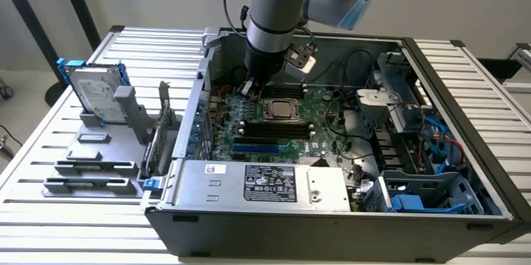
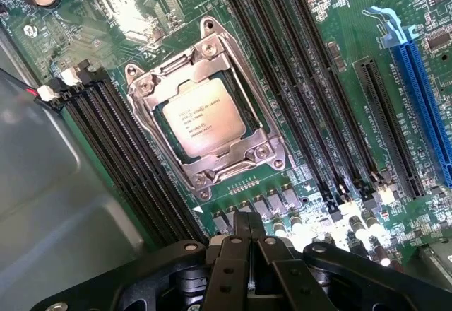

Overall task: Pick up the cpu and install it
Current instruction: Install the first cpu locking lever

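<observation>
The cpu (image 2: 203, 118) is seen seated in the metal socket frame (image 2: 205, 109) on the green motherboard (image 2: 311, 56), inside the open computer case (image 1: 464, 203). In the exterior view the cpu (image 1: 280, 109) lies at the middle of the frame, just below and right of the pincer (image 1: 249, 86). The pincer (image 2: 248, 237) is closed, its fingers pressed together with nothing held between them, and it is placed above the board near the socket, apart from the cpu. Black memory slots (image 2: 134, 155) are seen on both sides of the socket. A hard drive (image 1: 93, 96) with blue brackets stands upright in a grey holder (image 1: 91, 165) on the table (image 1: 50, 122) at the left of the exterior view.
</observation>
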